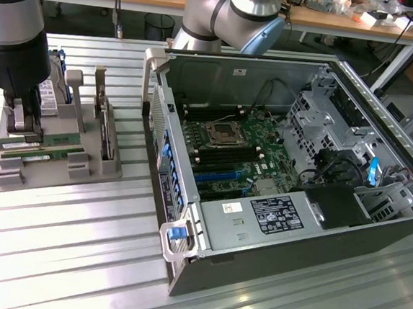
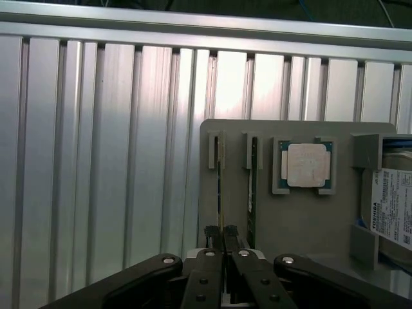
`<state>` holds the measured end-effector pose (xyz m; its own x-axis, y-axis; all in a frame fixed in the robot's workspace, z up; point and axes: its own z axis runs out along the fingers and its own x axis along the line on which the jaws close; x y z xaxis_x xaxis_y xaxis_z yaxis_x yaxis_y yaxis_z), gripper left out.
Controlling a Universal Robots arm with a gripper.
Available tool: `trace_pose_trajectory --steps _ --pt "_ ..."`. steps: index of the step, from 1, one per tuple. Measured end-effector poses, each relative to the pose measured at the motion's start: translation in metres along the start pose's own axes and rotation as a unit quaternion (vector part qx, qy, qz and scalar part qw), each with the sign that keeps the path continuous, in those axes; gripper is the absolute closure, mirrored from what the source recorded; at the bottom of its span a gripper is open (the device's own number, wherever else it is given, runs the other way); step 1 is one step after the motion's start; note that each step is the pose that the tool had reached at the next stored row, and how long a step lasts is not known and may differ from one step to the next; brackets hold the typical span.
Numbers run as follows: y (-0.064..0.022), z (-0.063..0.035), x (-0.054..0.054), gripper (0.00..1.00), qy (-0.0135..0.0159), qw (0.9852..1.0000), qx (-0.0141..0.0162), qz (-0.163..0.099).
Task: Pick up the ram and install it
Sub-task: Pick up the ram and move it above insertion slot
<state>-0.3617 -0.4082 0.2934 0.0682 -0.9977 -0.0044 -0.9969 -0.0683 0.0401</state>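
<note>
My pincer (image 2: pixel 221 233) is clamped on the thin upper edge of the ram (image 2: pixel 221 187). The ram hangs on edge above its slots in the grey holder (image 2: pixel 302 225), just beside its twin (image 2: pixel 252 187). I judge this to be the pick-up step: gripped, already lifted. It calls for a square hold, so the ram stays straight. The open case (image 1: pixel 257 235) sits well apart on the table (image 1: pixel 75 251).

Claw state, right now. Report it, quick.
Claw: closed on the ram, which hangs on edge above its slot in the grey tray.
</note>
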Motion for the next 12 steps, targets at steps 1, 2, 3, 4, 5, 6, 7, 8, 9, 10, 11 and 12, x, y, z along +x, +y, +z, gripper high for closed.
trace_pose_trajectory --steps 1,2,3,4,5,6,7,8,9,10,11,12 --pt "0.0000 -0.0004 0.0000 0.88 0.0000 1.0000 0.0000 0.000" --pt "0.0000 -0.0008 0.0000 0.88 0.0000 1.0000 0.0000 0.000" --pt "0.0000 -0.0013 0.0000 0.88 0.0000 1.0000 0.0001 0.000" --pt "0.0001 -0.0017 0.0000 0.88 0.0000 1.0000 0.0001 0.000" --pt "0.0001 -0.0022 0.0000 0.88 0.0000 1.0000 0.0001 0.000" --pt "0.0001 -0.0031 0.0000 0.88 0.0000 1.0000 0.0000 0.000" --pt "0.0001 -0.0036 -0.0001 0.88 0.0000 1.0000 0.0000 0.000" --pt "0.0002 -0.0041 0.0000 0.88 0.0000 1.0000 0.0000 0.000" --pt "0.0002 -0.0047 -0.0001 0.88 0.0000 1.0000 0.0000 0.000" --pt "0.0002 -0.0050 -0.0001 0.88 0.0000 1.0000 0.0000 0.000" --pt "0.0002 -0.0056 -0.0001 0.88 0.0000 1.0000 0.0000 0.000" --pt "0.0003 -0.0062 -0.0002 0.88 0.0000 1.0000 0.0001 0.000"
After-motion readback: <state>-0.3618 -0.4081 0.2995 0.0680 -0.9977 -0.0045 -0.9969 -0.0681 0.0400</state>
